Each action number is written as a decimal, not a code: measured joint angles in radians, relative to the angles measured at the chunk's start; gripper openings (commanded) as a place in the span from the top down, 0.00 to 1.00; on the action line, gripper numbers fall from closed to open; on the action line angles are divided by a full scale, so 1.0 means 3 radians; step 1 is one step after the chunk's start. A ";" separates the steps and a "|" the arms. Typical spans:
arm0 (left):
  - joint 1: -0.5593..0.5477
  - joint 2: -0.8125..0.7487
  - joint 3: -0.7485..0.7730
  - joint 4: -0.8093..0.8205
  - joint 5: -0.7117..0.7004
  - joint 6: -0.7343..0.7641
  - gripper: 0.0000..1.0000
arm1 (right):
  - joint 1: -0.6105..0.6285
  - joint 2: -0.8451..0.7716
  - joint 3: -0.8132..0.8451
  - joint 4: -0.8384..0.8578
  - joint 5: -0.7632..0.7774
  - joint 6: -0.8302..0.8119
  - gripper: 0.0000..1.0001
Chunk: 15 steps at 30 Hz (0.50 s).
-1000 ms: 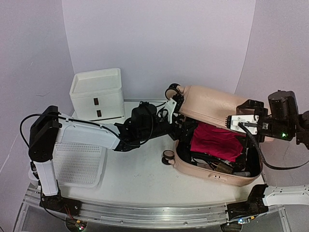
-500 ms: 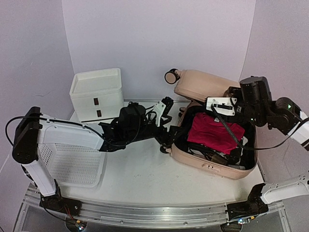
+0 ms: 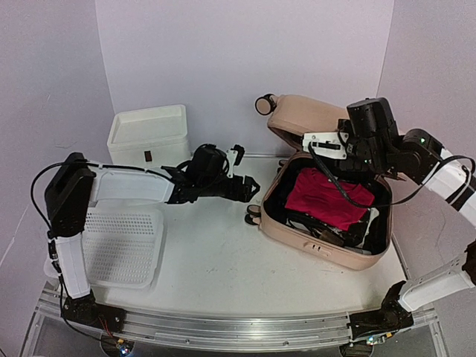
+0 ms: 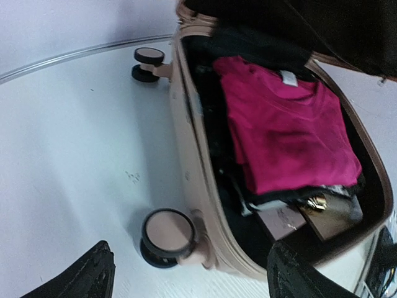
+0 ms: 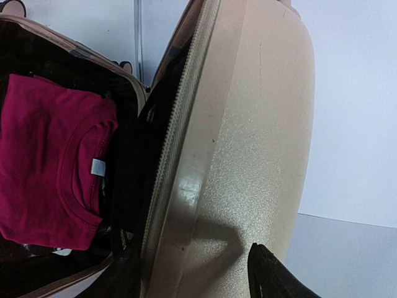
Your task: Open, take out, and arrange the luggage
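- Luggage (image 3: 327,223) lies open, just ahead of both grippers.
- Its raised lid (image 3: 301,119) may fall shut if the right gripper (image 3: 311,143) at its rim slips; I cannot tell whether that gripper is clamped.
- Magenta shirt (image 3: 327,197) lies below that gripper.
- Wheel (image 4: 166,233) sits just ahead of the left gripper (image 3: 249,187), spread and empty; a nudge could roll the case.

Top external: high, near side, facing far. Left wrist: close over the open luggage (image 4: 186,143). Right wrist: close against its lid (image 5: 248,136). Luggage shared by all.
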 measured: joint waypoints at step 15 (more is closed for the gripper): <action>0.0056 0.1286 0.1415 -0.0516 0.0407 0.0266 0.43 | -0.0450 0.0253 0.0389 0.0203 -0.0243 0.0008 0.33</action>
